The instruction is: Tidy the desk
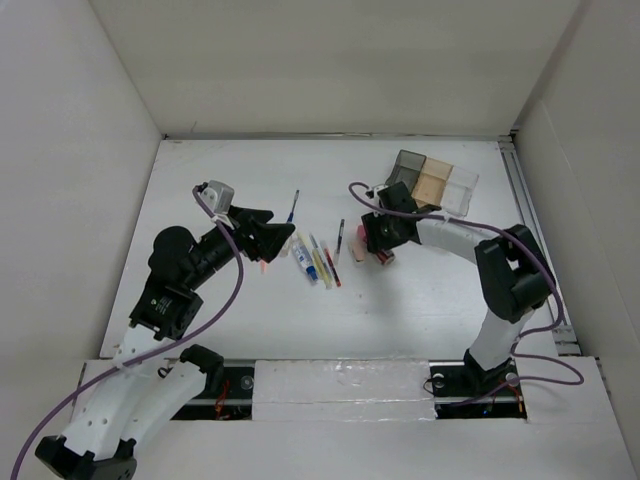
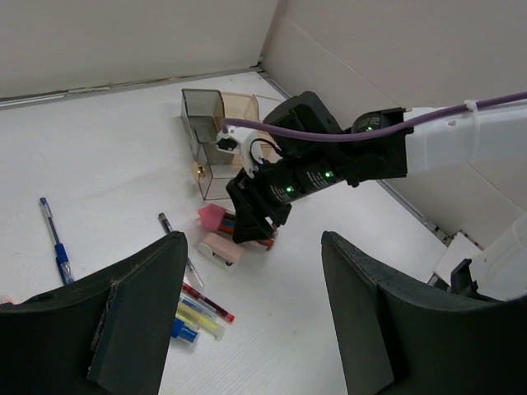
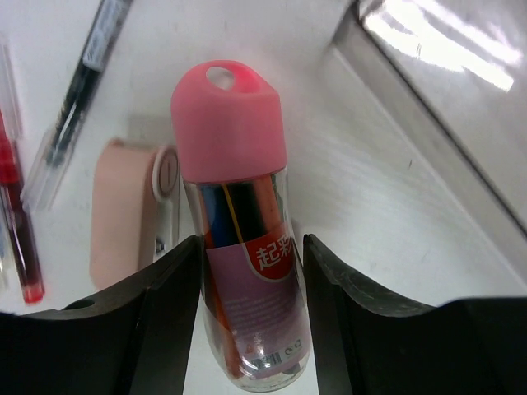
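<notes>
The desk [image 1: 230,170] is the white tabletop that fills the walled space, with a rail [image 1: 525,220] along its right edge. The arm bases sit at its near edge. The right gripper [image 3: 251,271] is clenched on a clear bottle [image 3: 235,123] with a pink cap, one finger pressed against each side of its labelled body. The wrist view does not show whether the bottle is resting on the desk or is lifted off it. Just beside the bottle lies a flat pink case [image 3: 123,214], and a black pen [image 3: 86,74] lies beyond that. A clear compartmented tray [image 1: 435,180] stands near the far right corner, close behind the right gripper. The left gripper [image 2: 255,313] hangs over the middle of the desk, with its jaws spread wide and nothing between them. A cluster of pens [image 1: 315,260] lies between the two grippers. A single blue pen [image 1: 294,207] lies apart from the cluster, farther back.
</notes>
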Robot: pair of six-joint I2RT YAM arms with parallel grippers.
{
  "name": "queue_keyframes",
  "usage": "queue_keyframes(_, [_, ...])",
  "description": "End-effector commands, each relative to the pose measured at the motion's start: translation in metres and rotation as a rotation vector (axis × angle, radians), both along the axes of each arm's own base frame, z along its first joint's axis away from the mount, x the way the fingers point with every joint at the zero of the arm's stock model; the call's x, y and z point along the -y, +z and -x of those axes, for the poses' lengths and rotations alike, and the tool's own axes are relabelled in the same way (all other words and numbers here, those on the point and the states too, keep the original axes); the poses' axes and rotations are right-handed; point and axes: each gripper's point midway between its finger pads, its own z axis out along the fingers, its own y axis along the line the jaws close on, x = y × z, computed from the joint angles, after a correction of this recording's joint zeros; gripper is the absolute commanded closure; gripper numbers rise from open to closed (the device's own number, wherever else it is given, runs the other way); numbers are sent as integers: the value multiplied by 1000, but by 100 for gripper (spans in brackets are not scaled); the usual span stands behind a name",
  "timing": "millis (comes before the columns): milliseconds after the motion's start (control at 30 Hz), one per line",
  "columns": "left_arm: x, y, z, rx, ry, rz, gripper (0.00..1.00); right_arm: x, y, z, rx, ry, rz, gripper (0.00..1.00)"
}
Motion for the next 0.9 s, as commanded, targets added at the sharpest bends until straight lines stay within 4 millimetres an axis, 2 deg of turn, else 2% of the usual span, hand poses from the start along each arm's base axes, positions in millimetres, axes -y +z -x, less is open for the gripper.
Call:
queue_keyframes(0, [-1, 17, 2, 74, -4, 22, 38, 3, 28, 10, 43, -23, -53, 79])
queue_keyframes(33, [-1, 17, 2, 74, -6, 22, 38, 4, 48, 9, 88, -33, -75, 80])
queue_keyframes(100, [0, 17, 3, 75, -12, 23, 38, 9, 65, 13, 124, -51, -86, 80])
queue_keyframes(133, [0, 17, 3, 75, -12, 23, 38, 13, 84, 13, 168, -63, -111, 80])
queue_keyframes(233, [0, 17, 4, 75, -14, 25, 38, 25, 114, 11, 231, -97, -169, 81])
queue_keyframes(267, [0, 17, 4, 75, -14, 25, 38, 32, 134, 6, 283, -127, -211, 81])
queue_keyframes(367, [1, 17, 4, 72, -22, 28, 38, 52, 167, -10, 369, -220, -287, 81])
queue_keyframes(400, [1, 15, 4, 69, -22, 26, 38, 72, 173, -21, 389, -280, -298, 81])
queue_keyframes(433, [2, 16, 3, 69, -22, 26, 38, 81, 183, -28, 414, -314, -323, 81])
queue_keyframes(467, [2, 16, 4, 68, -25, 27, 38, 83, 196, -37, 444, -334, -387, 80])
queue_keyframes(500, [1, 16, 4, 71, -22, 27, 38, 101, 201, -48, 465, -379, -411, 80])
queue_keyframes(533, [1, 17, 4, 74, -22, 28, 38, 107, 203, -54, 470, -396, -436, 80])
queue_keyframes(567, [1, 17, 4, 72, -22, 28, 38, 111, 213, -63, 486, -428, -483, 80])
queue_keyframes(600, [1, 17, 5, 73, -22, 27, 38, 118, 203, -73, 466, -460, -489, 80])
queue_keyframes(633, [0, 17, 6, 76, -22, 28, 38, 142, 202, -95, 467, -542, -553, 80])
queue_keyframes(667, [1, 16, 5, 73, -22, 27, 38, 142, 202, -95, 467, -543, -553, 80])
queue_keyframes(700, [1, 17, 6, 76, -22, 28, 38, 144, 211, -104, 499, -532, -599, 80])
queue_keyframes(733, [0, 16, 6, 76, -22, 28, 38, 148, 201, -112, 484, -554, -614, 80])
queue_keyframes(800, [1, 16, 6, 75, -22, 27, 38, 159, 205, -125, 501, -604, -685, 80])
queue_keyframes(867, [1, 16, 6, 76, -26, 28, 38, 159, 201, -134, 492, -634, -726, 80])
